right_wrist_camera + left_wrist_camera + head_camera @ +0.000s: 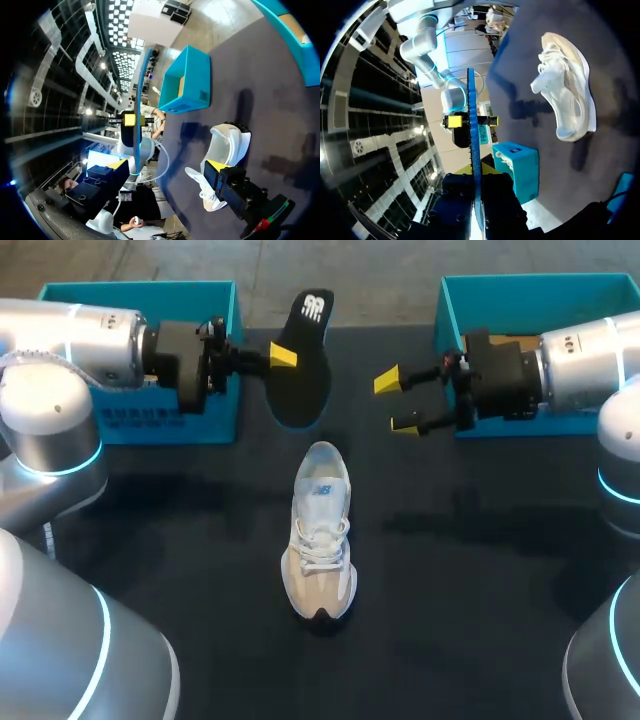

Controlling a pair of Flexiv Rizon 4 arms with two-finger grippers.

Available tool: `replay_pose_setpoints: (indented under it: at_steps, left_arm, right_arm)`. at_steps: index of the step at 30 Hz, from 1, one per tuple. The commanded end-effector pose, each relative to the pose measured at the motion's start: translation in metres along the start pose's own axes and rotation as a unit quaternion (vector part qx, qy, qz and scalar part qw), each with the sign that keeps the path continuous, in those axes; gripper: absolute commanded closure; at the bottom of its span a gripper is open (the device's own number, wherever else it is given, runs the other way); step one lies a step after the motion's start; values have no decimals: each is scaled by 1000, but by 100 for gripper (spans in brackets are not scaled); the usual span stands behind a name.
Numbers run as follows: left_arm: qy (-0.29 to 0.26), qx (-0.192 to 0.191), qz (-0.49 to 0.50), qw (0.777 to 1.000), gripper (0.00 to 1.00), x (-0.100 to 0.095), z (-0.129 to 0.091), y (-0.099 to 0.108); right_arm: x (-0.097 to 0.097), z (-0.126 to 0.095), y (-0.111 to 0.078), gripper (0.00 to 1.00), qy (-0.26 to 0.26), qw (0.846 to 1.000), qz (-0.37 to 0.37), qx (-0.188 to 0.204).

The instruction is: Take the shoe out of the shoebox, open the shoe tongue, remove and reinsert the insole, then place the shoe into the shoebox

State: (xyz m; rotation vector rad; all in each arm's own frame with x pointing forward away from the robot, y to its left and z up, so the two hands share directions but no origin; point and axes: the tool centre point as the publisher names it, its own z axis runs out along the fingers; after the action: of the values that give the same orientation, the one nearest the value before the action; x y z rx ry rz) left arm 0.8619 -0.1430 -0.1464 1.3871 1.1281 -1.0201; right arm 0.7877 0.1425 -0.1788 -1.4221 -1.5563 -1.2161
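Overhead and wrist views, shoe (321, 535) shared

The insole (472, 125) stands edge-on as a thin blue line, clamped between the dark fingers of the left tool (476, 174). Past the insole the right tool (468, 123) faces back, one yellow tip showing on each side of the insole's edge. Beside the insole sits a teal shoebox (520, 170). Farther from the insole, a pale shoe (567, 92) rests on the dark surface (530, 50).

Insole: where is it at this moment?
Head view: the insole is held up in the left gripper, beyond the shoe, just left of the open right gripper.
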Motion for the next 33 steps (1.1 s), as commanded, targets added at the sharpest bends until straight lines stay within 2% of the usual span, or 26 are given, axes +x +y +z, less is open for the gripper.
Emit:
replay_pose_setpoints:
  at_steps: [1,9,20,31,32,33]
  left_arm:
    - [-4,-22,18,1000,100,2,6,-6]
    - [-15,-27,17,999,100,9,17,-11]
    - [-29,-31,3,999,100,20,44,-23]
    - [-49,-46,-3,998,100,19,64,-18]
    - [-50,-45,-2,998,100,19,65,-18]
    - [-51,-44,-2,998,100,19,66,-17]
  right_arm:
    - [0,1,0,0,0,1000,0,-1]
    - [-1,-1,5,0,0,1000,5,-9]
    - [4,24,12,0,13,1000,23,4]
    - [10,44,14,0,31,999,18,16]
    - [9,44,14,5,32,999,18,16]
    - [9,45,14,5,32,999,18,17]
